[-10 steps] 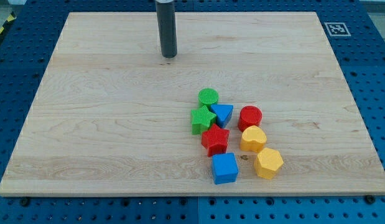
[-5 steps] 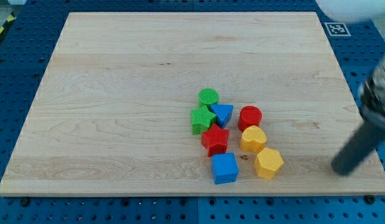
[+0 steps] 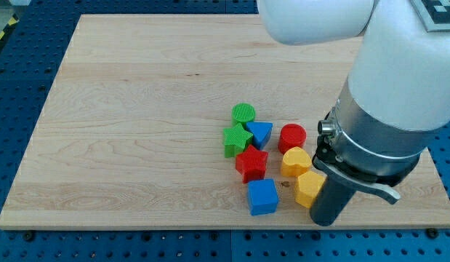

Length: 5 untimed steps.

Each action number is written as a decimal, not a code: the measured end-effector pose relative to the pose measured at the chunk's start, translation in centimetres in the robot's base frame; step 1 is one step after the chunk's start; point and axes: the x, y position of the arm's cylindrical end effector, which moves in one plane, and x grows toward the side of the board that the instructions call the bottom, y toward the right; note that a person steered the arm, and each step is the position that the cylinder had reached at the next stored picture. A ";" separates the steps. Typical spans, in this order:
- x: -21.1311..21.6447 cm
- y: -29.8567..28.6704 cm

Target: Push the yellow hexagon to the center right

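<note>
The yellow hexagon [image 3: 308,190] is seen lying flat on the desk [image 3: 137,109], toward the view's lower right. Its right part is hidden behind the dark rod, so only its left faces can be made out. Relative to the blue cube [image 3: 262,196], it is placed just to the view's right, slightly apart.

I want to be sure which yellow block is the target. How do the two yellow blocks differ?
The yellow hexagon lies nearer the view's bottom, partly hidden by my tip; the other yellow block, more rounded, is in full view, just below the red cylinder. Both are yellow and touch each other.
</note>
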 end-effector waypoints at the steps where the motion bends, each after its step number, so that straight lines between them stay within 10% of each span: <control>1: -0.3 -0.3; 5: -11.2 0.5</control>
